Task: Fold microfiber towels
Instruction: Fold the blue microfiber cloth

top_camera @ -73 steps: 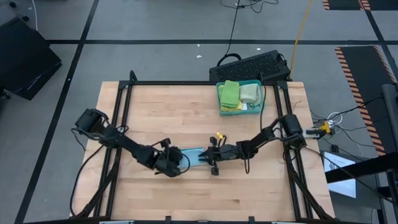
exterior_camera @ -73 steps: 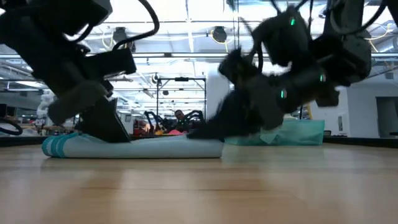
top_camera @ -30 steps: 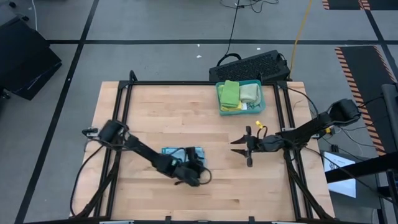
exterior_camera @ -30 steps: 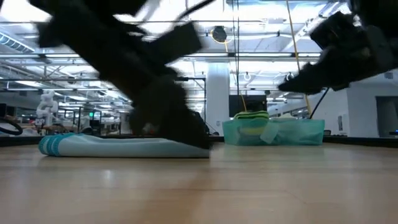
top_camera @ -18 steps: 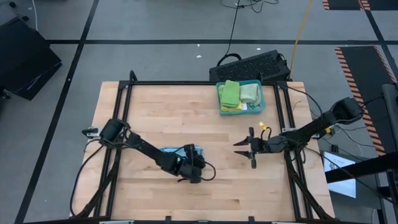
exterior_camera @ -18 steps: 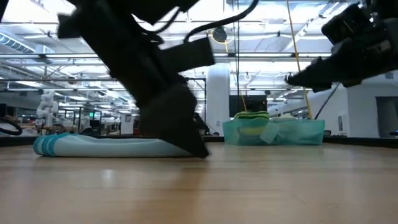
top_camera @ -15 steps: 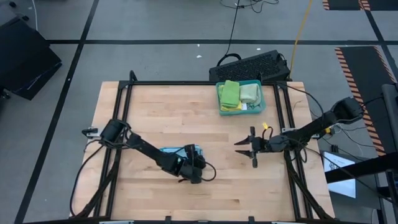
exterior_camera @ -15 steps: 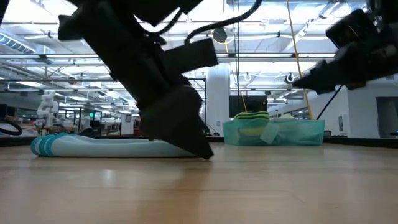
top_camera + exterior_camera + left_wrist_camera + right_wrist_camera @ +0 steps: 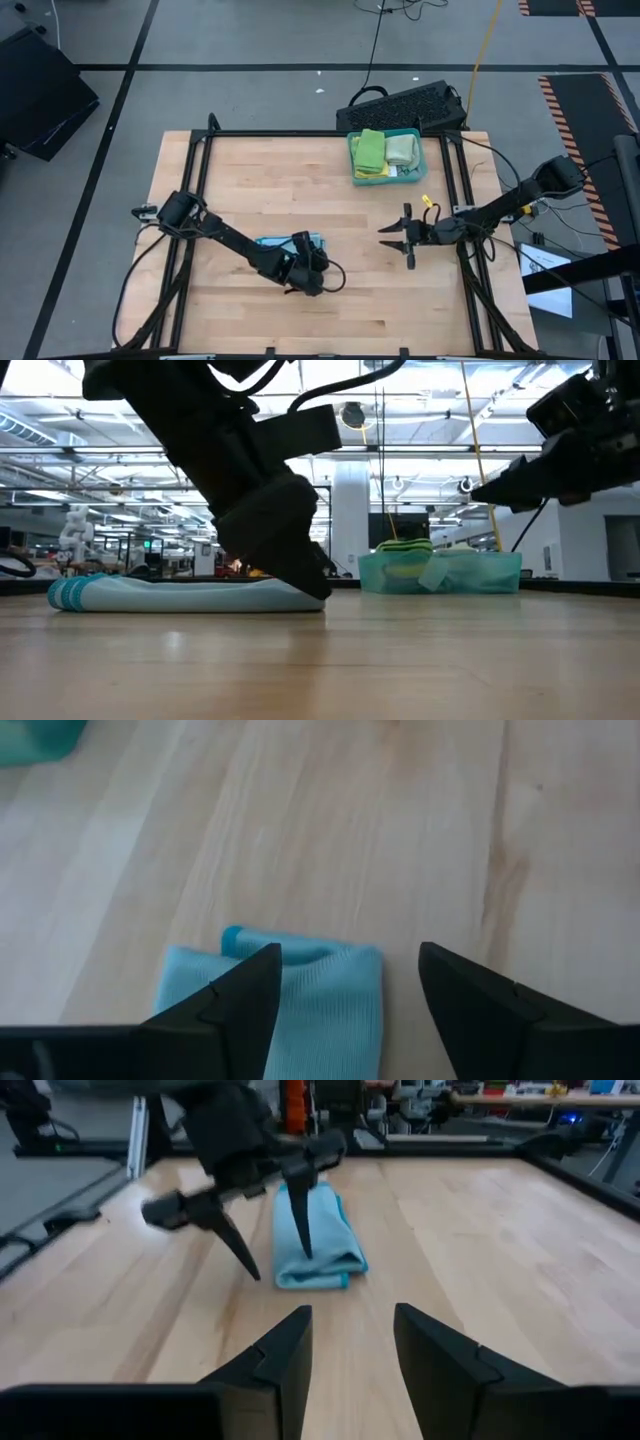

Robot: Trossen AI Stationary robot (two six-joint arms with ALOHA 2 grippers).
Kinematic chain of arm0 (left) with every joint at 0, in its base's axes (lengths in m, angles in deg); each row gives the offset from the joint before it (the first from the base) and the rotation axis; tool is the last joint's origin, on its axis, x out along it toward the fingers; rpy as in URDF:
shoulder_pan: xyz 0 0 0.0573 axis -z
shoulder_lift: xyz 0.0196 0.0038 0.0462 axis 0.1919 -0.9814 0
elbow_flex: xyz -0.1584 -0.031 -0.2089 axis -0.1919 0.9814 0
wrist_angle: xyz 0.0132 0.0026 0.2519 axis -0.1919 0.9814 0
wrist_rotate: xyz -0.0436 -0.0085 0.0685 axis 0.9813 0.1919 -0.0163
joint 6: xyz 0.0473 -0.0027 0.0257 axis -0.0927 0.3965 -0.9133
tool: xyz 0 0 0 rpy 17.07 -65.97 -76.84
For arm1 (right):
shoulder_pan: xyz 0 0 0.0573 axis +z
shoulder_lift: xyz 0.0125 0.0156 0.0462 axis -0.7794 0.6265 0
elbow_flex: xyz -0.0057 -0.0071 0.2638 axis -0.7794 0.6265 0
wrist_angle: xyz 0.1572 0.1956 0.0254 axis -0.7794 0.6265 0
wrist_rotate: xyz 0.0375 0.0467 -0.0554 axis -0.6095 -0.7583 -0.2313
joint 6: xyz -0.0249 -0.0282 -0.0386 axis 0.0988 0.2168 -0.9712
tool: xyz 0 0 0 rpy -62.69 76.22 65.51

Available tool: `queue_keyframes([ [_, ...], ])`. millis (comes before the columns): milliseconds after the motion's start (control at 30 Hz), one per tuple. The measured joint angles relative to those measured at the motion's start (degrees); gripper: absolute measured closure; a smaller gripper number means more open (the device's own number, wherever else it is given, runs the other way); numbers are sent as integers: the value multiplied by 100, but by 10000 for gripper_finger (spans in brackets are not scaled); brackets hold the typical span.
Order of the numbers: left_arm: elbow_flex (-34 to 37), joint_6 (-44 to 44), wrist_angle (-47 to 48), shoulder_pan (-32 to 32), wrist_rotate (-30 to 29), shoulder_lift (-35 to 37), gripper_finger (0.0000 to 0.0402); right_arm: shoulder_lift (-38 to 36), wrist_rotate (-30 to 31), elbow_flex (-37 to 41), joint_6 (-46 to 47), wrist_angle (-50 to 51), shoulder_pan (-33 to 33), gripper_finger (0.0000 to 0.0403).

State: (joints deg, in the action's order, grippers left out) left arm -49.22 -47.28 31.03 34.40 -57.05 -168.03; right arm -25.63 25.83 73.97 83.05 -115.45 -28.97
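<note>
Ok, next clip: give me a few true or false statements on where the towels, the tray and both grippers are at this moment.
1. A folded light blue towel lies on the table. True.
2. The right gripper is clamped on that towel. False: it is open, empty, and apart from the towel toward the table's right side.
3. The left gripper is open, with one finger down on the towel. True.
4. The teal tray is empty. False: it holds green and pale towels.
5. The tray sits at the table's near edge. False: it sits at the far edge, in front of a black case.
</note>
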Motion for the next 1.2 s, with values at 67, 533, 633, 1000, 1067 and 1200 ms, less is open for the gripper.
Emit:
queue_keyframes([
  [67,11,96,89,0,0,0,163,33,4,-9,-3,-107,0,266],
  [533,-1,349,299,-105,479,-140,224,95,2,-5,27,-166,0,266],
  [633,-7,307,304,-107,528,-170,269,95,3,-5,19,-176,0,266],
  [1000,17,-214,124,-56,565,-124,387,95,31,-5,76,-180,0,266],
  [1067,38,-237,147,-31,546,-43,387,95,34,-5,152,-180,0,266],
  [1200,33,-444,66,76,405,210,394,116,39,-5,198,-241,0,266],
])
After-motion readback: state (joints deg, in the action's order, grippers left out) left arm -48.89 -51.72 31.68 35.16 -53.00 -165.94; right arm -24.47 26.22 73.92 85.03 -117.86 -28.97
